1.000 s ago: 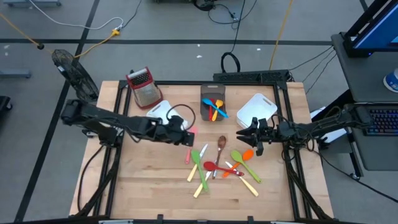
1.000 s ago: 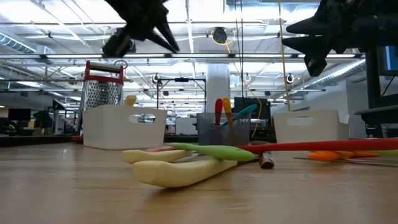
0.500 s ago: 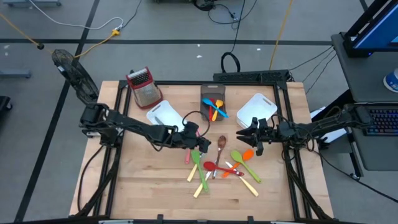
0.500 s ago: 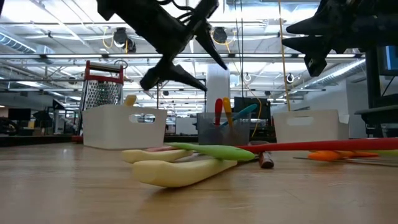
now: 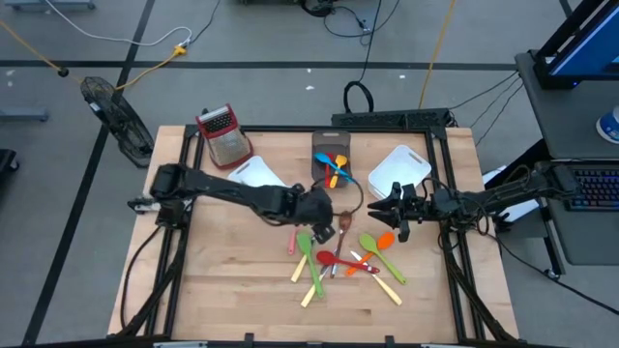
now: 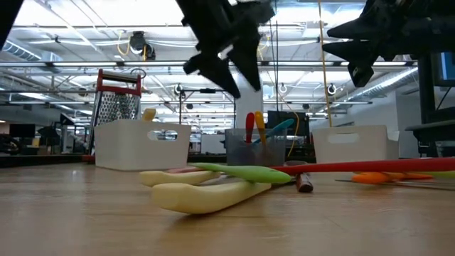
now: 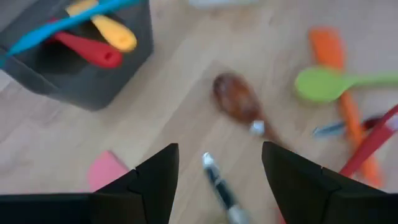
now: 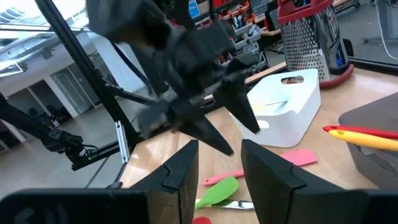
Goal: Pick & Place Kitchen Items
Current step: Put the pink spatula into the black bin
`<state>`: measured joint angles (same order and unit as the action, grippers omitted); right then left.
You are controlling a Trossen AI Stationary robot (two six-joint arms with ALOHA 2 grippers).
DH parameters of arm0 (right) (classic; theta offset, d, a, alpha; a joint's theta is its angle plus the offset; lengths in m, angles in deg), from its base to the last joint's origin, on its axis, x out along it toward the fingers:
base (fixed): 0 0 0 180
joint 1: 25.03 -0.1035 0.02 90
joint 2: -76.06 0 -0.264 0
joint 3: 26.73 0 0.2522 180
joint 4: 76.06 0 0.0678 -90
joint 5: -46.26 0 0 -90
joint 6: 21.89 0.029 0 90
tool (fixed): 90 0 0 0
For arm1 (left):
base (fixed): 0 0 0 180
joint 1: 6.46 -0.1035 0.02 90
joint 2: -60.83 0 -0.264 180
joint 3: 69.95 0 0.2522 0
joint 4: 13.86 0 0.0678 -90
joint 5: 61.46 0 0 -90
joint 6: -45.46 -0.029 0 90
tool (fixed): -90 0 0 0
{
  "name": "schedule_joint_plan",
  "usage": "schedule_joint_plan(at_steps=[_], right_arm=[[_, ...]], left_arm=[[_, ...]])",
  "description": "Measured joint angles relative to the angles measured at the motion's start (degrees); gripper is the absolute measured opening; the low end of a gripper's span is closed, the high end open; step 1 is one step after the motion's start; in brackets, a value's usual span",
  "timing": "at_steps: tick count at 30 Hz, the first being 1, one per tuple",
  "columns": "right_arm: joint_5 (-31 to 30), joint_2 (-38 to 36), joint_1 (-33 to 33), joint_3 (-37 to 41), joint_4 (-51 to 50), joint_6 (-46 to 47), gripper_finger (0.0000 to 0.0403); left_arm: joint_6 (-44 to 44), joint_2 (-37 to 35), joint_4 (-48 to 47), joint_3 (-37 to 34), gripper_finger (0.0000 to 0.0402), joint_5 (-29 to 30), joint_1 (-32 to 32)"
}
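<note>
From above, the left arm reaches across the wooden table (image 5: pixel 232 290) and its left gripper (image 5: pixel 324 228) hangs over the middle, just above the brown wooden spoon (image 5: pixel 344 222); most of the kitchen items (image 5: pixel 343 259) lie scattered in front of it, green, red, orange and cream pieces crossing one another; a few more stand in the grey bin (image 5: pixel 330 155) at the far edge, between two white bins (image 5: pixel 250 174), with the box grater (image 5: pixel 224 133) at the far left; the right gripper (image 5: pixel 390 211) waits at the right side, just by the orange utensil.

From table height, the left gripper (image 6: pixel 229 70) hangs in the air with its fingers parted and nothing between them; a cream handle (image 6: pixel 206 195) and a green spoon (image 6: pixel 245 172) lie nearest; the right gripper (image 6: pixel 355 53) sits high at the right.

In the left wrist view, the two dark fingers (image 7: pixel 155 180) stand well apart, empty, over the wooden spoon (image 7: pixel 239 102) and a metal-tipped handle (image 7: pixel 217 180); a pink piece (image 7: pixel 106 169), a green spoon (image 7: pixel 323 83) and an orange spatula (image 7: pixel 339 93) lie around; the grey bin (image 7: pixel 87 68) holds red, yellow and blue utensils.

In the right wrist view, the right arm's fingers (image 8: pixel 180 168) stand a narrow gap apart, holding nothing; the left gripper (image 8: pixel 227 121) shows ahead, above a green spoon (image 8: pixel 217 191).
</note>
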<state>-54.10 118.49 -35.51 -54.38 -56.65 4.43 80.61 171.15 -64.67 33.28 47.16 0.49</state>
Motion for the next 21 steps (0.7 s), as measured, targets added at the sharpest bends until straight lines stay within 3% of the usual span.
schedule_joint_plan(at_steps=[4, 10, 21], right_arm=[[0.0, 0.0, 0.0, 0.0, 0.0, 0.0, 0.0114], [0.0, 0.0, 0.0, 0.0, 0.0, 0.0, 0.0114], [0.0, 0.0, 0.0, 0.0, 0.1, 0.1, 0.0114]], left_arm=[[-4.2, 4.3, -4.1, 3.0, 0.0232, -3.1, -1.5], [-2.9, 5.5, -11.5, 3.1, 0.0232, -5.0, -4.3], [-9.8, 5.7, -13.0, 3.1, 0.0232, -6.6, -10.3]])
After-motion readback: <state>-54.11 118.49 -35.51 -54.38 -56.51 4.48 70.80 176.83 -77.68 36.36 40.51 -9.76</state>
